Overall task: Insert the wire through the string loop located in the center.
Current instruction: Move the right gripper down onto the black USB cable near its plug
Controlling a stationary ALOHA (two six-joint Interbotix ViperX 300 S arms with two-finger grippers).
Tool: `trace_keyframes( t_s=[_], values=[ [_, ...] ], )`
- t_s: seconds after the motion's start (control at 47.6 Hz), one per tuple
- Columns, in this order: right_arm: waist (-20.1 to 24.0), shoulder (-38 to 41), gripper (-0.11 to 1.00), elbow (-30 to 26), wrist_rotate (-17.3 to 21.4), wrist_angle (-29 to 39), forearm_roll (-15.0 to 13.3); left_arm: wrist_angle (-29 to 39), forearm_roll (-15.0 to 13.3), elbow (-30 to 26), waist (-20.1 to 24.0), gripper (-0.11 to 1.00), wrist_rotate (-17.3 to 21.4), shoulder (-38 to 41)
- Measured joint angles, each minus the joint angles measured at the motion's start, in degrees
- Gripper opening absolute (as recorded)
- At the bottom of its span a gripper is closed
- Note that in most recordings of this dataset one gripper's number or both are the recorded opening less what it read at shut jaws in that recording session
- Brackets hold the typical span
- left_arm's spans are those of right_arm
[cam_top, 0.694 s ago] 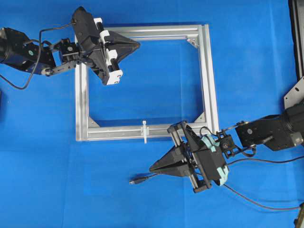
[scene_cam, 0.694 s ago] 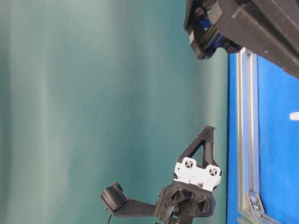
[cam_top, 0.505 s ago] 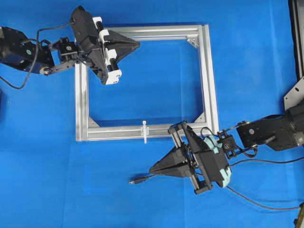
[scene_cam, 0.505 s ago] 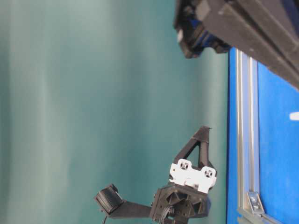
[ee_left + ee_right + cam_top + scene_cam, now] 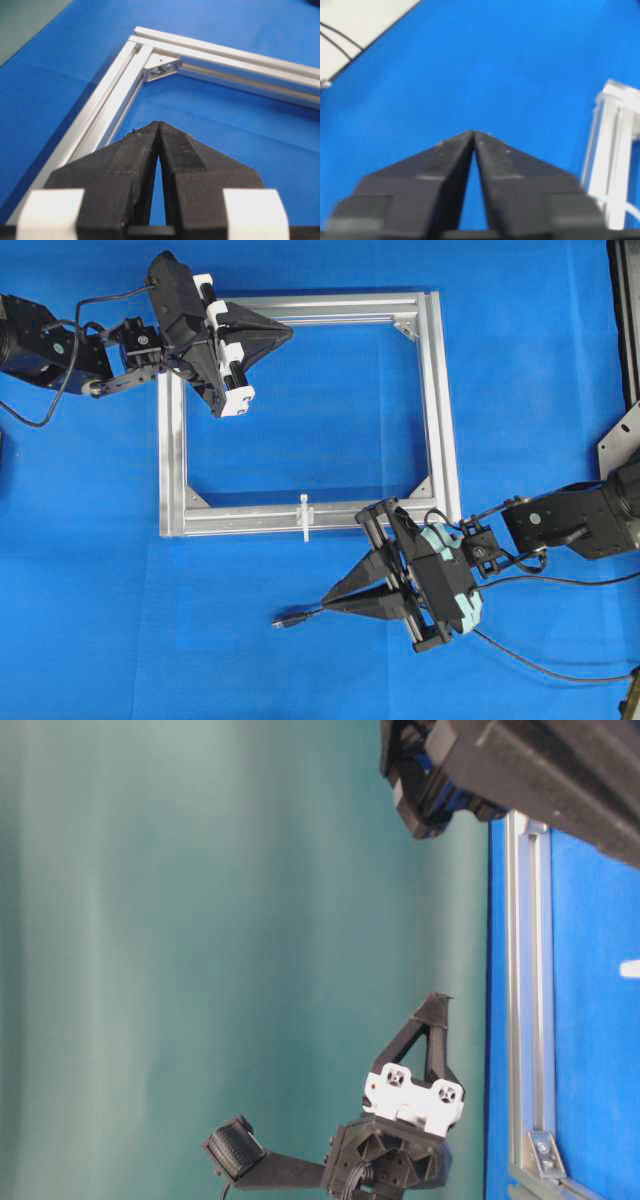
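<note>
The wire lies on the blue mat, with its plug tip (image 5: 285,620) in front of the frame. It runs right, under my right gripper, and comes out again toward the right edge (image 5: 540,668). The string loop (image 5: 303,517) is a small white strip standing on the middle of the silver frame's front bar (image 5: 250,520). My right gripper (image 5: 325,602) is shut and points left, just right of the plug; nothing shows between its jaws in the right wrist view (image 5: 473,132). My left gripper (image 5: 290,333) is shut and empty over the frame's back-left corner, as the left wrist view (image 5: 158,123) also shows.
The square aluminium frame (image 5: 438,400) lies flat on the blue mat. Its corner bracket (image 5: 160,67) lies ahead of the left gripper, and one frame corner (image 5: 615,150) shows right of the right gripper. A metal stand (image 5: 620,435) is at the right edge.
My right gripper has turned slightly, and its tips have shifted a little toward the front and right. The wire plug has not moved. The left gripper has barely shifted.
</note>
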Motion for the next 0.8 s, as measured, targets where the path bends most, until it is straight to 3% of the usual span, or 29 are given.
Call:
trace_keyframes(
  t_s=[0.21, 0.357, 0.463, 0.799],
  values=[
    [0.4, 0.0, 0.85, 0.0, 0.8, 0.7, 0.4, 0.0, -0.1, 0.1, 0.0, 0.00, 0.0, -0.1],
    [0.4, 0.0, 0.76, 0.0, 0.8, 0.8, 0.5, 0.0, 0.0, 0.1, 0.0, 0.00, 0.0, -0.1],
    [0.5, 0.4, 0.77, -0.3, 0.9, 1.2, 1.0, 0.0, 0.0, 0.1, 0.0, 0.00, 0.0, 0.0],
    [2.2, 6.4, 0.77, -2.9, 1.1, 5.4, 6.5, -0.1, 0.0, 0.1, 0.0, 0.00, 0.0, -0.5]
  ],
)
